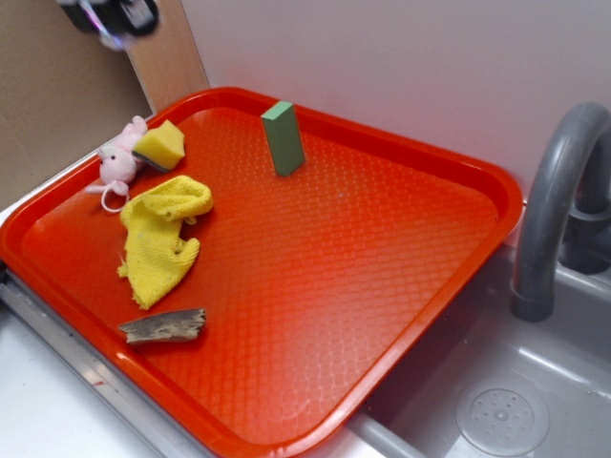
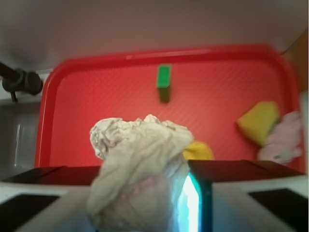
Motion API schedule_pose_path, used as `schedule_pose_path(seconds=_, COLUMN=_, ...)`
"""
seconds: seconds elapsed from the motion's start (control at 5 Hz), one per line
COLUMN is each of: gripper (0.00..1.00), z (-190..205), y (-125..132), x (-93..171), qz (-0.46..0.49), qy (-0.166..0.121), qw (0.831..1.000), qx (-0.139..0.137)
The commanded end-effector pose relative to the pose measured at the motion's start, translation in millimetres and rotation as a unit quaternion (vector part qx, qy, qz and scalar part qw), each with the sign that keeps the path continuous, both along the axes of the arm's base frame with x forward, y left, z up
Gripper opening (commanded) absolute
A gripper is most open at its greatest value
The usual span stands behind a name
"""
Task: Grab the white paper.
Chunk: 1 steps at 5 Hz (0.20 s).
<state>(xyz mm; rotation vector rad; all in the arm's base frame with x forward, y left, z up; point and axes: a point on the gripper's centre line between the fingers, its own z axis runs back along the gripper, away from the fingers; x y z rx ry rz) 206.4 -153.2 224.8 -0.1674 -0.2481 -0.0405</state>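
The crumpled ball of white paper with faint grey marks sits clamped between the two dark fingers of the gripper, filling the gap between them in the wrist view. Its wrinkled top bulges up and forward past the fingertips, and its longer axis runs from the gripper toward the tray below; the lower end is hidden between the fingers.

In the exterior view the gripper is only a blurred dark shape at the upper left corner of the picture, raised well above the red plastic tray, and the paper cannot be made out there.

On the tray, a green rectangular block stands upright near the back rim. A yellow sponge lies against a small pink plush toy at the left corner. Just in front of them lies a rumpled yellow woven cloth, and near the front rim a flat brownish piece of wood. The middle and right half of the tray are bare. Beyond the right rim is a grey sink with a curved grey faucet.
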Motion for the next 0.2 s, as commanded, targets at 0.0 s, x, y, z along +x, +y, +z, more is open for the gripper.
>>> schedule_pose_path(seconds=0.0, gripper=0.00, z=23.0, y=16.9, x=-3.9, qz=0.043, qy=-0.055, qw=0.997, qx=-0.012)
